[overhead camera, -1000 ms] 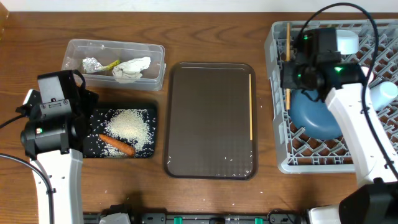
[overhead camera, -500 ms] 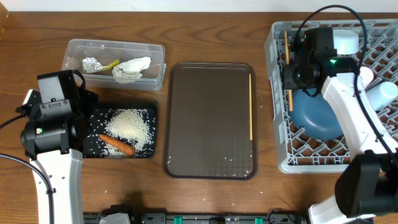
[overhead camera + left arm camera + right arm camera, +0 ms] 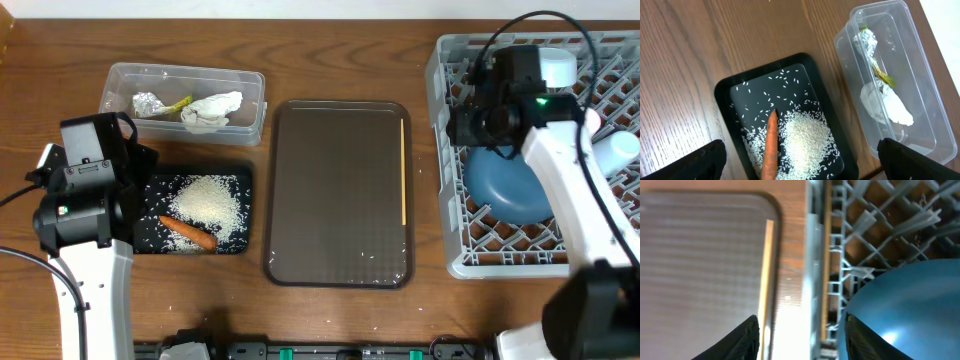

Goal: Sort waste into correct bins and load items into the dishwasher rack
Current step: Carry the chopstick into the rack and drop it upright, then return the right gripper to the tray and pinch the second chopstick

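My right gripper [image 3: 466,128] [image 3: 802,330] hangs open over the left wall of the grey dishwasher rack [image 3: 450,265], gripping nothing. Under it one chopstick [image 3: 827,270] lies inside the rack along that wall, beside the blue plate [image 3: 510,185] [image 3: 905,305]. The other chopstick [image 3: 403,170] [image 3: 767,280] rests on the brown tray's right side. My left gripper [image 3: 800,167] stands open above the black tray [image 3: 150,247] [image 3: 725,90], which holds rice [image 3: 207,200] [image 3: 807,140] and the carrot [image 3: 188,234] [image 3: 771,145]. The clear tub [image 3: 250,80] holds the foil ball [image 3: 147,102], wrapper [image 3: 178,103] and tissue [image 3: 212,110].
The brown serving tray [image 3: 335,190] lies between the bins and the rack. A white cup [image 3: 556,68] and a light-blue cup [image 3: 620,148] stand in the rack behind my right arm. A few rice grains dot the wood near the front edge.
My right gripper has gone from shut to open and let go of the chopstick, which has dropped into the rack by its left wall. The left arm has not moved.
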Available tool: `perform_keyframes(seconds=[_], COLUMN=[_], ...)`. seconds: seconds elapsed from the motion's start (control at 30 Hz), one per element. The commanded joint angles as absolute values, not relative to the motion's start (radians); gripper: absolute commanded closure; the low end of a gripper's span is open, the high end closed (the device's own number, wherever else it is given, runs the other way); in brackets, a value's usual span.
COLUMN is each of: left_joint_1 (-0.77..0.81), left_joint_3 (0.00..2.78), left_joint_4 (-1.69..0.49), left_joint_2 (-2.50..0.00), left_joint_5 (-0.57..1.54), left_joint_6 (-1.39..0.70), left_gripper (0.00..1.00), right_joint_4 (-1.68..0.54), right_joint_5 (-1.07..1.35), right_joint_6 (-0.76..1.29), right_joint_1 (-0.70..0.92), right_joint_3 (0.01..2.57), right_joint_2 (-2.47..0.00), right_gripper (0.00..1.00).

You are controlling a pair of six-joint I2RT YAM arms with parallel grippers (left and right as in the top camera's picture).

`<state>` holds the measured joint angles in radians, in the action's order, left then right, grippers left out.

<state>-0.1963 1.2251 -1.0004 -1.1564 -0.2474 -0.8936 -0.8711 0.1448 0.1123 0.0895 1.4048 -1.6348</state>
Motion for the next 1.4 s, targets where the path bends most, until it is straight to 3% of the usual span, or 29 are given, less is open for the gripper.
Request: perform_keyframes(seconds=[0.0, 0.17, 0.27, 0.33, 0.7, 0.83, 1.37], left_joint_1=[-0.201, -0.201, -0.201, -0.201, -0.201, -0.201, -0.201], left_joint_3=[1.227, 1.227, 1.227, 1.227, 1.227, 1.227, 1.227], left_joint_4=[-1.006, -1.006, -1.006, -1.006, -1.006, -1.006, -1.006], left_joint_2=[-1.156, -1.156, -1.156, -1.156, -1.156, -1.156, -1.156], left_joint_5=[-0.271, -0.271, -0.271, -0.271, -0.271, -0.271, -0.271], left_joint_6=[-0.892, -0.892, -0.892, -0.892, -0.892, -0.892, -0.892], left_gripper=[0.01, 0.01, 0.01, 0.01, 0.01, 0.01, 0.01], right_joint_4=[-0.886, -0.920, -0.947, -0.954, -0.910, -0.910, -0.871], right_joint_5=[0.241, 0.231, 0.128, 0.031, -0.056, -0.048, -0.049], right_joint_6=[0.184, 0.299, 0.387, 0.452, 0.605, 0.635, 0.620], right_joint_1=[0.140, 0.255, 0.331, 0.379, 0.469, 0.469, 0.470], right_joint_3=[1.412, 1.412, 1.409, 1.404, 1.399, 1.399, 1.399], right_joint_2=[-1.529, -1.494, -1.518, -1.549, -1.825, -1.927, -2.032], right_gripper=[0.45, 0.38, 0.25, 0.22, 0.32, 0.40, 0.37])
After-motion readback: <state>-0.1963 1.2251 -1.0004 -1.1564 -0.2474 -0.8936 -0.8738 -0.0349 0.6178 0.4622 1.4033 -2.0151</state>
